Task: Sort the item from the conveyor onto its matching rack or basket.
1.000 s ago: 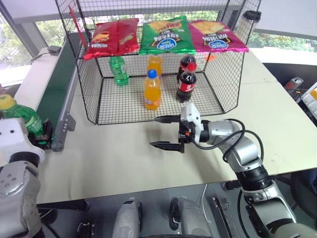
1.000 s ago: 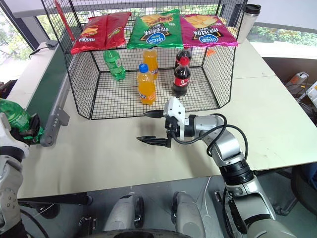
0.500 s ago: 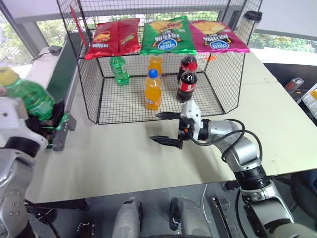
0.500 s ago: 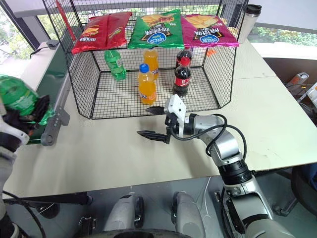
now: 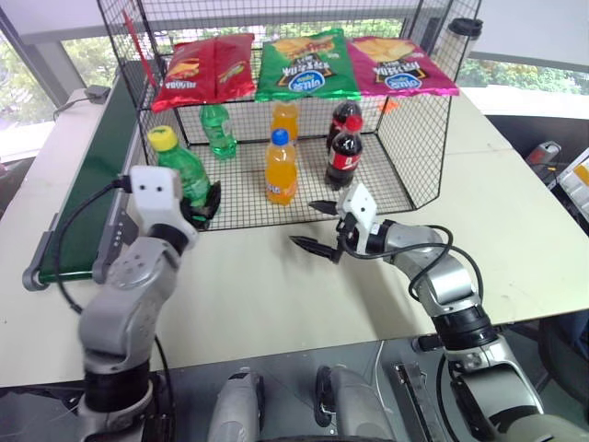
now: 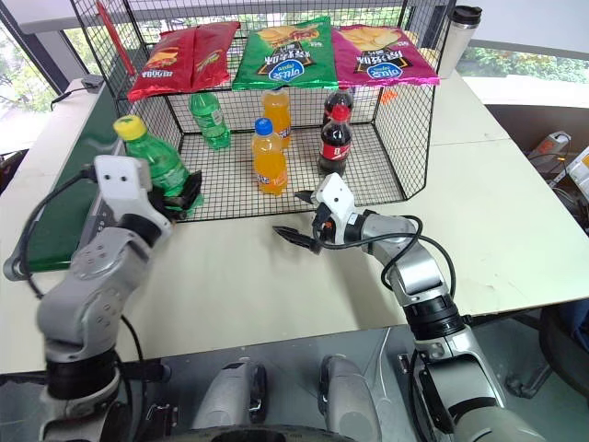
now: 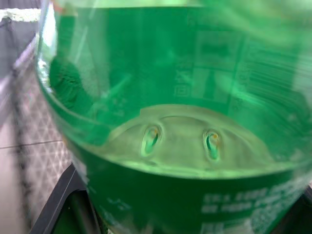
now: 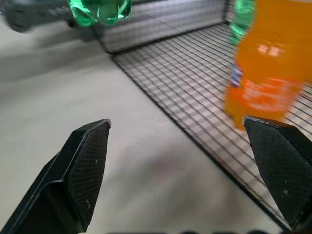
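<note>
Cage [image 5: 419,157] holds 5 bottles, 3 chip bags.

the green chip bag [image 5: 304,66] lying upside down on the cage's upper shelf carried a blue oval logo reading "miss", inverted. print on the red bag [image 5: 202,69], the pink bag [image 5: 398,66] and the bottle labels could not be read.

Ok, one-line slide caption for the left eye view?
Left gripper holds the yellow-capped green bottle at the wire cage's front corner; right gripper waits open.

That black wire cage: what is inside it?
Inside the cage stand a green bottle, two orange bottles and two colas; three chip bags lie above. The rear bottles are partly covered.
</note>
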You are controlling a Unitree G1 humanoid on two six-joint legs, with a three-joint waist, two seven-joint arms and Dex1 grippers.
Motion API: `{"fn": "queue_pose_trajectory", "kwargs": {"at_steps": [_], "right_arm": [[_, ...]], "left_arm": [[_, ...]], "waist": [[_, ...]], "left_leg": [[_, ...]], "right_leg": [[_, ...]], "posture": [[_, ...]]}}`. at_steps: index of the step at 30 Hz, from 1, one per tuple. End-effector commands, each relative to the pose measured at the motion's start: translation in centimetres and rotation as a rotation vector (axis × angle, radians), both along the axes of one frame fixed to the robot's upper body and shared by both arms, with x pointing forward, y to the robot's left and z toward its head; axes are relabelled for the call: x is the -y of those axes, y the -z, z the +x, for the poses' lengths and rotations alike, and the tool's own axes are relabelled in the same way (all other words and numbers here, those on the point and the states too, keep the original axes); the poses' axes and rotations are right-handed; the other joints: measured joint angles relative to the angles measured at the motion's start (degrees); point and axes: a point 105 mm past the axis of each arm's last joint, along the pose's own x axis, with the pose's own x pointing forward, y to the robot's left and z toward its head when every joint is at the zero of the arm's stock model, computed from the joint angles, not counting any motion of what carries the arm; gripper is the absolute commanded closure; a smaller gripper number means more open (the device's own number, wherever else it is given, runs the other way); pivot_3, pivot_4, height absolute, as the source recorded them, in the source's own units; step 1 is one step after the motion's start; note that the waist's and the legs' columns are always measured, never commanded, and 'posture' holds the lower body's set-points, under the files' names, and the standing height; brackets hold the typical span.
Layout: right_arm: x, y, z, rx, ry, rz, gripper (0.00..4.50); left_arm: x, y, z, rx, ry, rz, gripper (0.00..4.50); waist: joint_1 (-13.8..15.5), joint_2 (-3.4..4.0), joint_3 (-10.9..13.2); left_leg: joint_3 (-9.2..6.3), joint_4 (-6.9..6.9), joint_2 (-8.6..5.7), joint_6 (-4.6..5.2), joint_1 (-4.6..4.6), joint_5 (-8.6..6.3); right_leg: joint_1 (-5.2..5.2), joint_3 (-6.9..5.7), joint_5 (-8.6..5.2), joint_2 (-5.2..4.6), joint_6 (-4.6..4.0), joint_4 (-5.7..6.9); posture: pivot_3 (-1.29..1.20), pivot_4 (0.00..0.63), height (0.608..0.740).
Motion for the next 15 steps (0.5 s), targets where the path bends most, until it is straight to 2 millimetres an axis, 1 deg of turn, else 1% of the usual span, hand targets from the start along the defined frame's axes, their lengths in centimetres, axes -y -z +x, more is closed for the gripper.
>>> {"fn": "queue_pose_trajectory", "kwargs": {"at_steps": [1, 3, 7, 12, 15], "right_arm": [[0.2, -1.7, 0.5, 0.072, 0.025, 0.016, 0.00], [0.2, -1.6, 0.5, 0.070, 0.021, 0.011, 0.00], [0.1, -1.4, 0.5, 0.071, 0.019, -0.002, 0.00], [0.1, -1.5, 0.4, 0.070, 0.014, -0.003, 0.00], [0.1, -1.5, 0.3, 0.069, 0.007, -0.001, 0.00]], "left_arm": [[0.5, -2.0, 1.0, 0.120, -0.031, 0.019, 1.75], [1.0, -1.8, 2.0, 0.130, -0.027, 0.005, 1.75], [1.5, -0.7, 4.1, 0.120, -0.044, -0.001, 1.75], [1.5, 0.4, 5.8, 0.100, -0.065, -0.017, 1.75], [1.5, 1.4, 6.7, 0.070, -0.077, -0.022, 1.75]], "waist": [[0.1, 0.00, 0.0], [0.1, 0.00, 0.0], [0.1, 0.00, 0.0], [0.0, 0.00, 0.0], [0.1, 0.00, 0.0]], "left_leg": [[0.01, -0.01, 0.00, 0.00, -0.01, 0.00], [0.01, -0.01, 0.00, 0.00, -0.02, 0.00], [0.02, 0.01, 0.00, 0.00, -0.01, 0.00], [0.03, 0.00, 0.00, 0.00, -0.02, 0.00], [0.04, 0.00, 0.00, 0.00, -0.02, 0.00]], "right_leg": [[-0.02, 0.00, 0.00, 0.00, 0.00, 0.00], [-0.01, 0.00, 0.00, -0.01, 0.01, -0.01], [0.00, -0.01, 0.01, -0.01, 0.01, 0.00], [-0.01, -0.02, 0.01, -0.01, 0.02, -0.01], [-0.02, -0.02, 0.01, -0.02, 0.03, -0.01]], "posture": [[0.00, 0.150, 0.740], [0.00, 0.150, 0.740], [0.00, 0.150, 0.740], [0.00, 0.150, 0.740], [0.00, 0.150, 0.740]]}}
